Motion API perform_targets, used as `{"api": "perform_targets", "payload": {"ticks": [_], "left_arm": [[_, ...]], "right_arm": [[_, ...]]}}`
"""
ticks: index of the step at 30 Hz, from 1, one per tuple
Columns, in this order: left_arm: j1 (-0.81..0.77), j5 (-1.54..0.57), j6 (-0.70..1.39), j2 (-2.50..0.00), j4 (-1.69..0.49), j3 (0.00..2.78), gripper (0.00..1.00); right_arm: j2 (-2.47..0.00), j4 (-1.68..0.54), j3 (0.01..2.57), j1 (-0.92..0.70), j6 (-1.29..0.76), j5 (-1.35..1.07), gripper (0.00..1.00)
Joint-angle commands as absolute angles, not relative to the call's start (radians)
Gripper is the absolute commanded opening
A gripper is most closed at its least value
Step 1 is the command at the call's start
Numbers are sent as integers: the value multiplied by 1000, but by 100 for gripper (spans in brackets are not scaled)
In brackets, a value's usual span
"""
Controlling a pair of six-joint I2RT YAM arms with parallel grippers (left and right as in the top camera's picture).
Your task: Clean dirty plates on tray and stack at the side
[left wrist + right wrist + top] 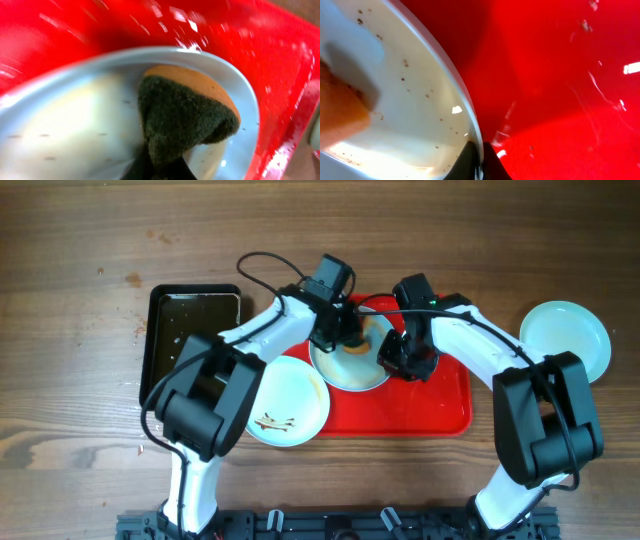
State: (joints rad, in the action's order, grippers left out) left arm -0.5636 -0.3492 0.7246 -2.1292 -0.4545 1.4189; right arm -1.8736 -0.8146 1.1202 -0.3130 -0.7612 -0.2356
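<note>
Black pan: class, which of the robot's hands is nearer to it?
Left. The left hand holds a sponge on the centre plate, nearer the black pan; the right hand grips that plate's far rim.

overhead: straight down on tabletop [80, 240], far, tray [445, 408] centred
left wrist: close over plate [75, 125] on tray
right wrist: close at that plate's rim
shared: that plate

Bright, even overhead light; both wrist views are blurred, with white glare streaking the tray [75, 30].
</note>
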Motion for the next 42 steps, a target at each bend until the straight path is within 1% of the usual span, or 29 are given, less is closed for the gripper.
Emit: {"api": "perform_targets", "payload": {"ticks": [1, 3, 6, 8, 14, 18, 21, 24, 26, 29, 32, 38, 42], "left_arm": [[-638, -404, 795, -2192, -447, 1379, 4], [-678, -395, 795, -2192, -404, 1379, 4], [-676, -308, 820, -2192, -405, 1378, 4], [-648, -254, 820, -2192, -411, 1378, 4], [-481, -64, 818, -2192, -472, 1378, 4], [-408, -59, 816, -2192, -530, 1378, 4], [-418, -63, 770, -2192, -598, 1378, 4], [-469, -109, 717, -2192, -659, 1378, 4], [-525, -188, 636, -2192, -667, 1379, 4], [-572, -174, 600, -2170, -644, 1394, 4], [-559, -133, 555, -2108, -661, 1470, 4], [-484, 92, 522, -1956, -865, 1646, 4], [-439, 92, 500, -1871, -929, 1660, 4]], "right_arm": [[-1939, -849, 1071, -321, -740, -185, 5], [-1939, -851, 1071, -321, -740, -185, 5], [-1939, -862, 1071, -321, -739, -185, 5], [-1939, -867, 1071, -321, -736, -185, 5], [-1939, -868, 1071, -321, -733, -181, 5], [-1939, -868, 1071, -321, -733, -181, 5], [-1939, -868, 1071, -321, -733, -180, 5], [-1939, -857, 1071, -321, -735, -173, 5], [-1939, -823, 1071, -321, -735, -174, 5], [-1939, -760, 1071, -321, -732, -174, 5], [-1939, -691, 1071, -321, -706, -182, 5], [-1939, -616, 1074, -321, -710, -181, 5], [-1929, -603, 1074, -315, -712, -181, 5]]}}
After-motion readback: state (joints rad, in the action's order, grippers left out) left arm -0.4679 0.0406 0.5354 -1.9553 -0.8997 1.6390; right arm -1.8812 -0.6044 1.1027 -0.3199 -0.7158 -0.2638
